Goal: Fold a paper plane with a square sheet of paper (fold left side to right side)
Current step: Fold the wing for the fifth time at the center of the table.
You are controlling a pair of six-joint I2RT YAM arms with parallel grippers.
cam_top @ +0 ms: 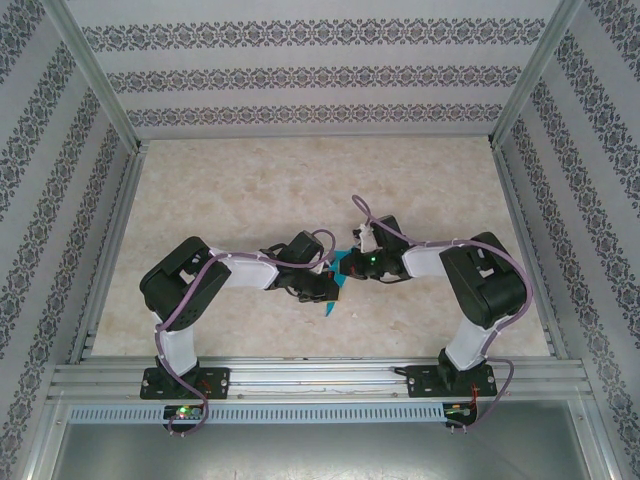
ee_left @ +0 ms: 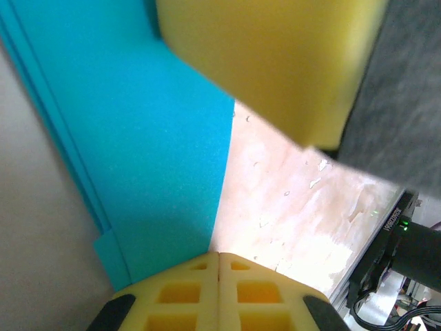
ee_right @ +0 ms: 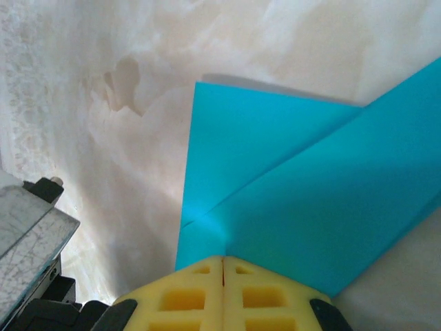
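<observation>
Right wrist view first: the square sheet of paper (ee_right: 275, 193) is already partly folded. One teal flap lies over another, and a diagonal crease runs right down to the tips of the right gripper (ee_right: 222, 265). Those jaws are clenched, yellow pads meeting at the seam. The paper sits directly ahead of them and passes under the tips, flat on the pale table (ee_right: 103, 172). I can't tell whether a layer is nipped between the pads or only pressed down. On the left wrist camera the left gripper (ee_left: 219, 269) is clenched as well. The sheet fans out ahead and to the left of its tips, with stacked edges showing along the far left side. A blurred yellow block (ee_left: 275, 55) hangs just beyond the tips, probably the other arm's pad. From above, both grippers meet nose to nose mid-table with the teal paper (cam_top: 338, 264) wedged between them. My read is that this is a creasing pass, the fold being flattened rather than lifted. To do it well, one set of tips should anchor the layers so the edges don't creep. The other should drag along the fold line with light, even pressure. Thin paper like this will buckle or skid if both push at once.
</observation>
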